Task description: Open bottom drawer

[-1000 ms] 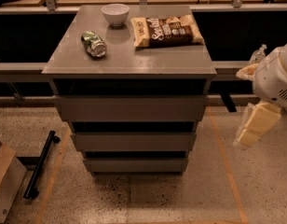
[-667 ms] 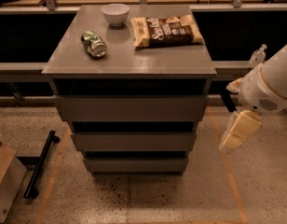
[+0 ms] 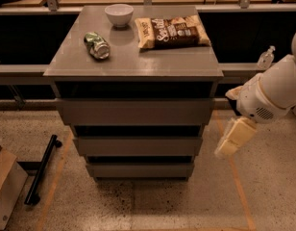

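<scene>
The grey three-drawer cabinet [image 3: 133,66] stands in the middle of the view. Its bottom drawer [image 3: 140,170] is the lowest, narrowest grey front, flat and handleless, and it sits closed, flush under the middle drawer front [image 3: 137,146] and the wide top drawer front [image 3: 135,112]. My gripper [image 3: 228,145] hangs from the white arm at the right, pointing down and to the left. It is just outside the cabinet's right side, at about the height of the cabinet top, and touches nothing.
On the cabinet top lie a white bowl [image 3: 118,14], a crushed can [image 3: 97,45] and a chip bag [image 3: 171,32]. A black bar [image 3: 41,168] and a cardboard box [image 3: 5,186] lie on the floor at the left. A plastic bottle [image 3: 265,57] stands at the right.
My arm and gripper have moved left and down, from well right of the cabinet to close beside its right side. The drawers have not moved.
</scene>
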You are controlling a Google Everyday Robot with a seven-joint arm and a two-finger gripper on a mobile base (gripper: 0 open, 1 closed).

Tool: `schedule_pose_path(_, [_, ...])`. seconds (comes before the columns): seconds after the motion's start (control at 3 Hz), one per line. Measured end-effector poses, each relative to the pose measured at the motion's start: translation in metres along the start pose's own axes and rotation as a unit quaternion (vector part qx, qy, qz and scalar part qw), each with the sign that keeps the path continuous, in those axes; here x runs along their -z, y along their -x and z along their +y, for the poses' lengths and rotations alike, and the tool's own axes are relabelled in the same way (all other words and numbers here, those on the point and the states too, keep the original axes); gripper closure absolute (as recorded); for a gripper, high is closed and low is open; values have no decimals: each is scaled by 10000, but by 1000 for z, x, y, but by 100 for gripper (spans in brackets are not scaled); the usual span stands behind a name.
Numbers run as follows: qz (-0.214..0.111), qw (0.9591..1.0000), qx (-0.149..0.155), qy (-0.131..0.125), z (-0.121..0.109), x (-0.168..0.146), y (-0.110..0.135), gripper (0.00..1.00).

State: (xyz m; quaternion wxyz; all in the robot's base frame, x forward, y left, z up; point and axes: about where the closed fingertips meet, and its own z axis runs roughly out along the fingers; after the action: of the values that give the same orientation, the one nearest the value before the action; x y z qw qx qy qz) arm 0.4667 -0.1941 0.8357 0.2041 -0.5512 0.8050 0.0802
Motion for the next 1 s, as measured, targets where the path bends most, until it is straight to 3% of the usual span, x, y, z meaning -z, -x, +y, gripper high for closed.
schedule_pose_path(0.67, [-954,9950,83,273,-25,-87,5,0])
schedule_pose_path(1.0, [-1201,9915,-7,504,-31,-134,0,0])
